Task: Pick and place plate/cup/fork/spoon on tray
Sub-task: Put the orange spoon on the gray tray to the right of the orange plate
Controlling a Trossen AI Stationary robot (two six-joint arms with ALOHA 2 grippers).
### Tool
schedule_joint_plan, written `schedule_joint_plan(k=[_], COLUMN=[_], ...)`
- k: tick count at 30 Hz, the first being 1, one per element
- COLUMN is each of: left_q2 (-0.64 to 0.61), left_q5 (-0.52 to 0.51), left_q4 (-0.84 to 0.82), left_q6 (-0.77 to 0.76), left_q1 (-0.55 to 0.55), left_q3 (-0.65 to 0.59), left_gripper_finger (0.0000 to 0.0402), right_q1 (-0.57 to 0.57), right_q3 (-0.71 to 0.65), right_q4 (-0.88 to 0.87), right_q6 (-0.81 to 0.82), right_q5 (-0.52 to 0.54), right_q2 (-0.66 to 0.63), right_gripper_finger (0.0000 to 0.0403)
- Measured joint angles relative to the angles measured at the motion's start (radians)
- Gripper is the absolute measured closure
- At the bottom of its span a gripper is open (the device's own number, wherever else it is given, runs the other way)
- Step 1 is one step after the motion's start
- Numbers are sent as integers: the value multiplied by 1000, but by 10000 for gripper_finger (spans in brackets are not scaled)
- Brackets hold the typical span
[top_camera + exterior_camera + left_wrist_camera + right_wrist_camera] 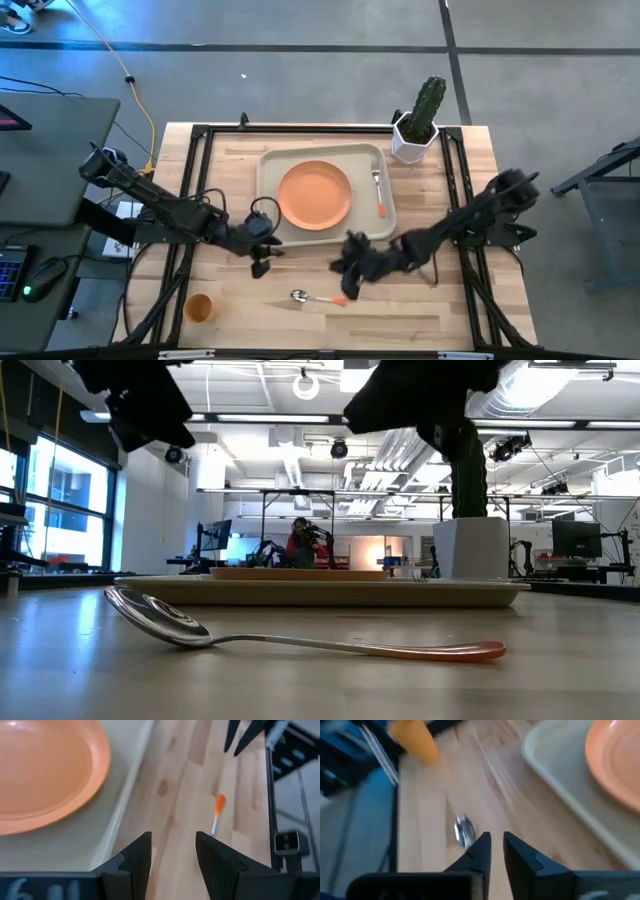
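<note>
The orange plate [315,195] lies on the cream tray [272,170], and the fork [378,190] lies on the tray's right side. The spoon [318,297] lies flat on the table in front of the tray, its bowl [160,622] to the left and its orange handle end [470,651] to the right. The orange cup [199,307] stands at the near left of the table. My right gripper [346,280] hovers above the spoon's handle, its fingers [497,850] a little apart and empty. My left gripper [262,262] is open and empty by the tray's near left corner.
A white pot with a green cactus [418,125] stands at the tray's far right corner. Bare wood lies between the cup and the spoon. A person [300,540] shows far off in the room behind the table.
</note>
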Motion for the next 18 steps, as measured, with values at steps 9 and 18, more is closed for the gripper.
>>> schedule_joint_plan(k=[9, 18], left_q2=[0, 0], left_q5=[27, 23], left_q4=[-3, -90], left_q6=[0, -80], left_q1=[-66, -124], left_q3=[0, 0], left_gripper_finger=[257, 257], right_q1=[53, 27], right_q3=[440, 746], right_q4=[-425, -618], right_q6=[68, -33], right_q5=[-2, -172], right_q2=[341, 588], right_gripper_finger=[297, 293])
